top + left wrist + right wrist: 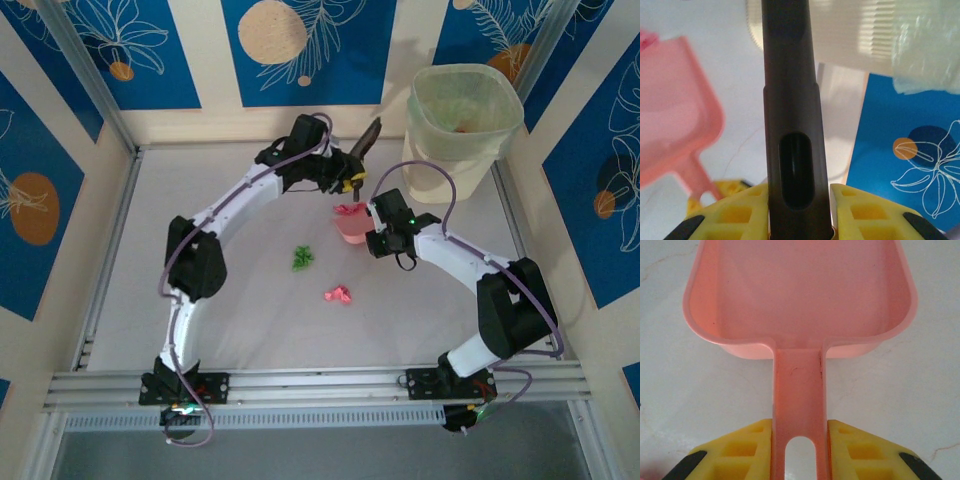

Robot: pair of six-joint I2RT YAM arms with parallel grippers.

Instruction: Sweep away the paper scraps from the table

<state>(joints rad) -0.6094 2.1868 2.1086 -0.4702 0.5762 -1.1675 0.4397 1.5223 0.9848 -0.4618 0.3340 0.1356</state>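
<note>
Worktop [250,330], smooth white and rail-edged, is carrying crumpled paper scraps near its middle: a red scrap [339,294] nearest, a green scrap [303,258] just beyond, the two apart. Right end effector [378,232] is clamping the flat slotted handle of the pink plastic dustpan [800,295]. Its wrist view is showing a shallow round-cornered tray, mouth pointing away. The overhead view is adding a pink crumple [347,210] at the far lip. Left end effector [799,212] is gripping the dark brush [790,100], its long axis running toward the pale ribbed bin [462,115].
</note>
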